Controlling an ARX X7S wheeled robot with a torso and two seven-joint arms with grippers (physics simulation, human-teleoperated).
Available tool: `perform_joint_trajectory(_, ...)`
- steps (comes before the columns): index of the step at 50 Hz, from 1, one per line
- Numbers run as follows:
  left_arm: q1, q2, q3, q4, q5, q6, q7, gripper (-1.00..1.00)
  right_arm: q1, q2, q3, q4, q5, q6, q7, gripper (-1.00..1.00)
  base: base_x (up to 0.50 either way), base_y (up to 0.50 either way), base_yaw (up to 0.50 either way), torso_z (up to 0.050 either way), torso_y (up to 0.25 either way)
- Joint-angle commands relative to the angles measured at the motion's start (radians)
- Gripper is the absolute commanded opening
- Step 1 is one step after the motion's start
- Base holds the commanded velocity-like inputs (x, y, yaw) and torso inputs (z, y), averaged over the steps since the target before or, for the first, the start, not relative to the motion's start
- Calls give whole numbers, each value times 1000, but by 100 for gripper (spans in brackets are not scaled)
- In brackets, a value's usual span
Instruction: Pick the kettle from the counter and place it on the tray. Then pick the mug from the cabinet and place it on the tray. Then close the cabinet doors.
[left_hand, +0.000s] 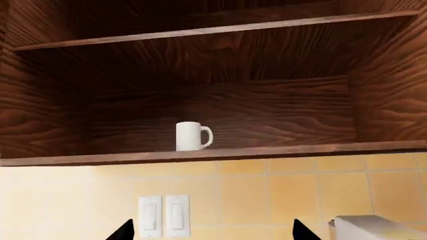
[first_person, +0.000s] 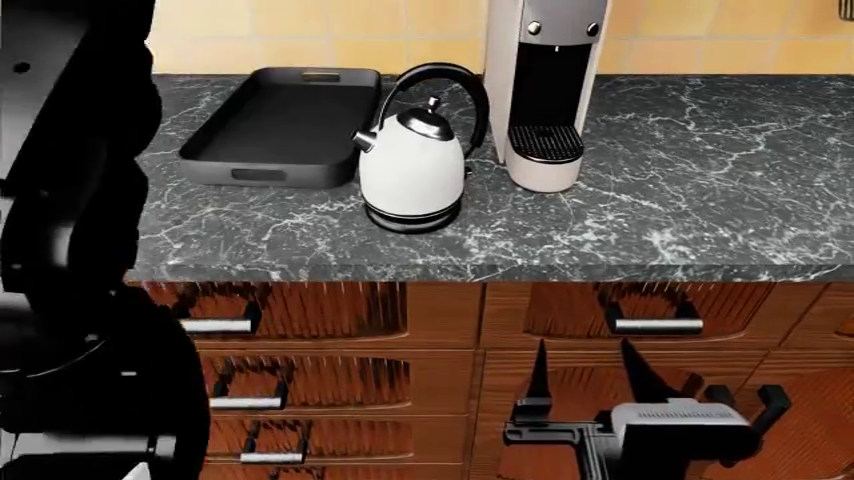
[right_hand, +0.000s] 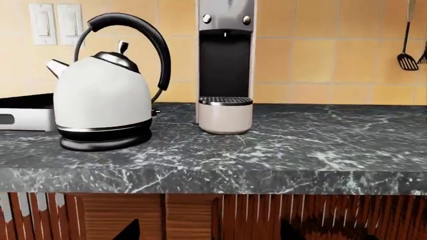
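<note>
Right tool (first_person: 585, 375) sits low in front of the wood-grain drawers, prongs spread, holding nothing; left tool (left_hand: 213, 231) shows only two parted black tips, also unloaded. Glossy white egg-shaped kettle (first_person: 412, 172) stands on the veined marble bench (first_person: 694, 180), just beside the black walled tray (first_person: 214, 150). Farther off, cream mug (left_hand: 192, 136) sits upright on the dark-wood cabinet shelf (left_hand: 280, 150).

Flat, even sim lighting, no edge distortion in any view. Counter (first_person: 694, 190) is evenly lit, with soft shadows under the kettle (first_person: 412, 165) and coffee machine (first_person: 541, 90). Kettle body shows a mild sheen, no harsh glare. Cabinet (left_hand: 213, 100) interior is dim and darkens toward the back; the mug (left_hand: 192, 136) reads bright against it. Left arm (first_person: 74, 250) is near-black, detail lost.
</note>
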Motion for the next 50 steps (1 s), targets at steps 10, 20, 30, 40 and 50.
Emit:
perform_joint_trajectory(10,-826,88,82,-962,-2,87,-27,100,-33,35,-19,-127,0,49,37,100,0,0,0,50,17)
perform_joint_trajectory(20,-944,87,155,-1193,-65,119,-47,100,-41,38,-14,-160,13,61,60,100,0,0,0,40,9)
perform_joint_trajectory(30,-922,73,183,-1141,-106,73,-44,100,-44,40,-19,-167,-20,57,100,100,0,398,0,0,0)
perform_joint_trajectory(40,-922,60,200,-1126,-127,64,-39,100,56,109,21,-616,-41,490,122,100,0,3,0,0,0)
perform_joint_trajectory(50,-912,40,216,-1101,-135,50,-41,100,1006,1095,-820,-727,846,271,1190,100,0,0,0,0,0)
